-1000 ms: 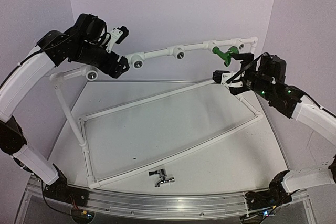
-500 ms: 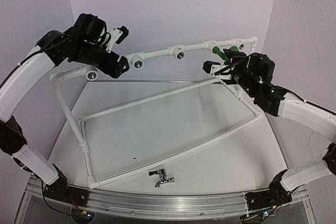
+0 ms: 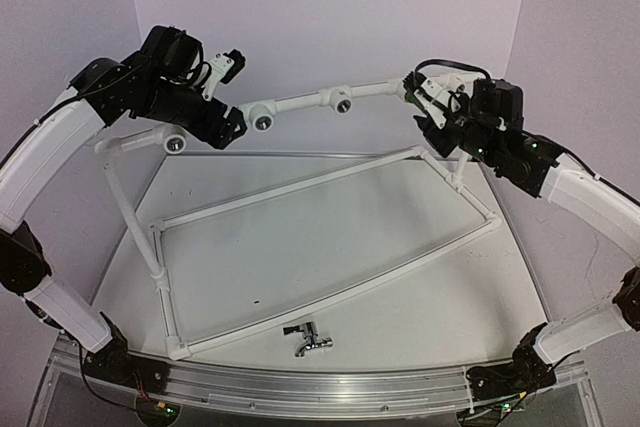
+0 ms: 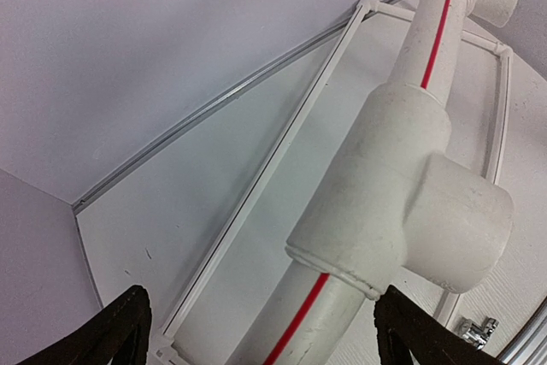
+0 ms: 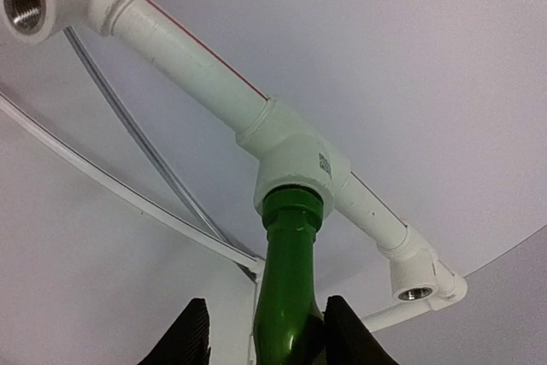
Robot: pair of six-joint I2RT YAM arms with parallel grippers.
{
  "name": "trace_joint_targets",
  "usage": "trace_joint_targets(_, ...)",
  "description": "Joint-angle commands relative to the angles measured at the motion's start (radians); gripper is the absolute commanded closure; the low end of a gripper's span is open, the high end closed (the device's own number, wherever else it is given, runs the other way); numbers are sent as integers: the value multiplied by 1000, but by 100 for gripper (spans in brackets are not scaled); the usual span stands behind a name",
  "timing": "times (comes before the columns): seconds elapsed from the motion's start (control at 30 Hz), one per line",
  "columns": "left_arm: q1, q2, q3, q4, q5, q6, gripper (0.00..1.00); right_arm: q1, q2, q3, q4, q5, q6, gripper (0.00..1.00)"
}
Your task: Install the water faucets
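Both hands differ: right hand [image 5: 261, 331] part open around green faucet [image 5: 286, 297] in its socket; left hand [image 4: 256, 331] open astride pipe [image 4: 385, 203].

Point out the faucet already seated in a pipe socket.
The green faucet, between the right pincer's fingers, enters a tee socket. The chrome faucet lies loose on the table.

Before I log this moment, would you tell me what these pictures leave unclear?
- Green tap: right wrist view, its lower end is cut off by the bottom edge, so the right tool's grip cannot be confirmed.
- Chrome tap: top view, too small for detail; left wrist view, cut off at the corner.
- Left tool: only its fingertips show.
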Motion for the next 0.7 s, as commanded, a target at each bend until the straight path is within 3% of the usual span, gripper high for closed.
trace_joint_targets(0.0,-5,-1,2,-74,50,-41,10,7,-1,48,-84,-71,298,57)
trace_joint_targets(0.3,-4,-3,-1,-71,47,-41,10,-14,11,101,-140,-226,644,67)
trace_joint_targets(0.33,-3,-3,-1,-71,47,-41,11,-16,14,106,-145,-240,657,64)
trace_joint_targets(0.53,-3,-8,-2,-75,47,-43,11,-16,13,112,-145,-174,527,23)
trace_joint_targets(0.67,-3,-8,-2,-74,48,-43,11,-17,-2,126,-144,-138,330,17)
